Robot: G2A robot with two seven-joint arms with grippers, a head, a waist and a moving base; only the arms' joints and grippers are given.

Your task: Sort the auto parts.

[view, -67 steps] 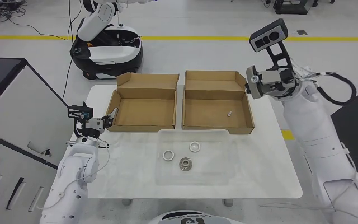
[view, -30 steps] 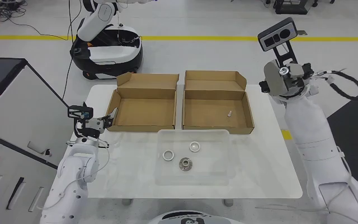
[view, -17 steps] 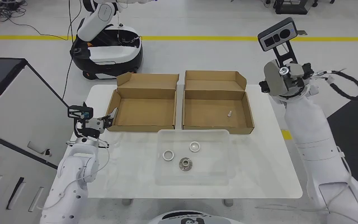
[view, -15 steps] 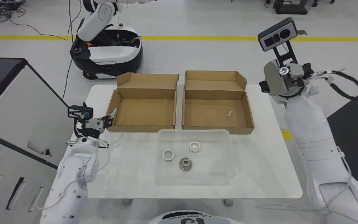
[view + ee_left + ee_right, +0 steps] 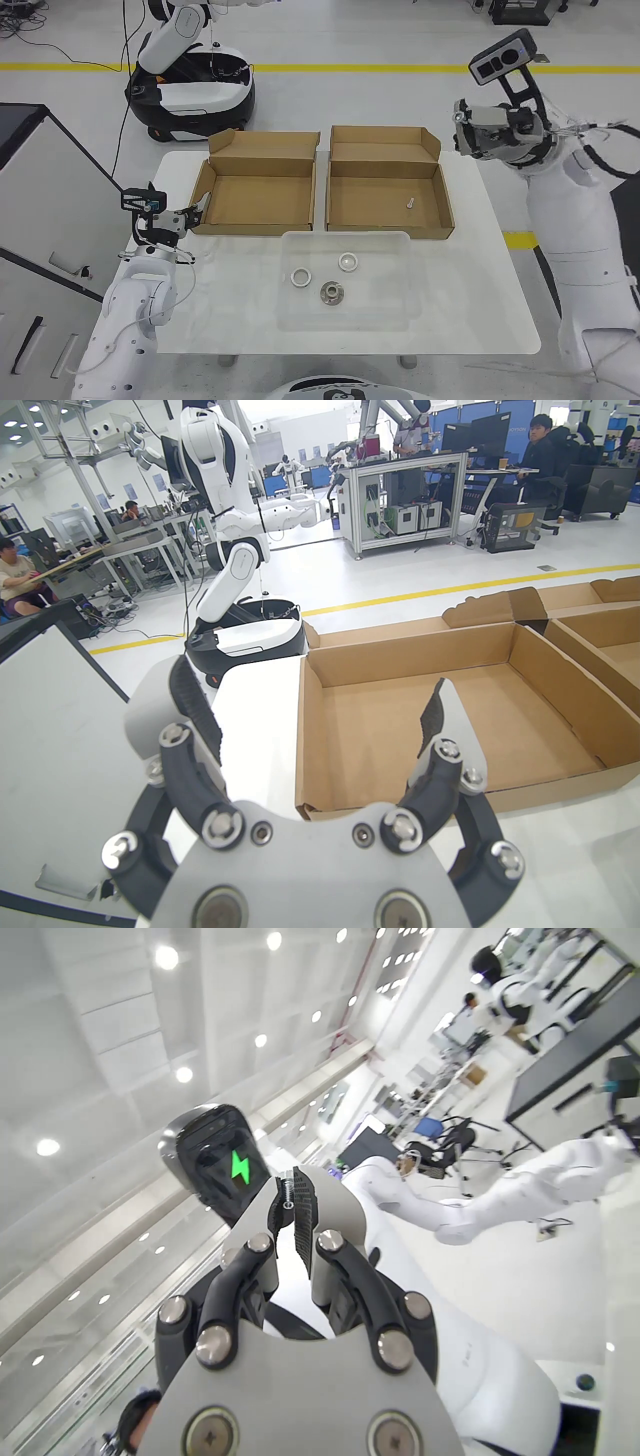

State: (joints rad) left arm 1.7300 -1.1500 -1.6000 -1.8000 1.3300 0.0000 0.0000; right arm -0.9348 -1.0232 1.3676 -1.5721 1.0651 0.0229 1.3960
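Observation:
A clear tray [image 5: 345, 237] near the table's front holds a white ring [image 5: 300, 276], a pale round cap [image 5: 348, 262] and a grey flanged part [image 5: 331, 292]. Behind it stand two open cardboard boxes. The left box [image 5: 260, 200] is bare inside; the right box [image 5: 375, 200] holds one small bolt [image 5: 410, 202]. My right gripper [image 5: 291, 1200] is shut on a small threaded bolt [image 5: 286, 1188], raised off the table by the right box's far right corner [image 5: 464, 113]. My left gripper [image 5: 312, 690] stands open just left of the left box [image 5: 430, 720], at the table's left edge [image 5: 200, 209].
The white table [image 5: 470, 300] has free room right of the tray and in front of it. Another white robot on a dark base [image 5: 195, 95] stands on the floor behind the table. A grey panel [image 5: 40, 190] sits left of the table.
The right arm drew back from the right box's right edge, and its wrist has now swung left toward that box's far corner. The left arm has kept still.

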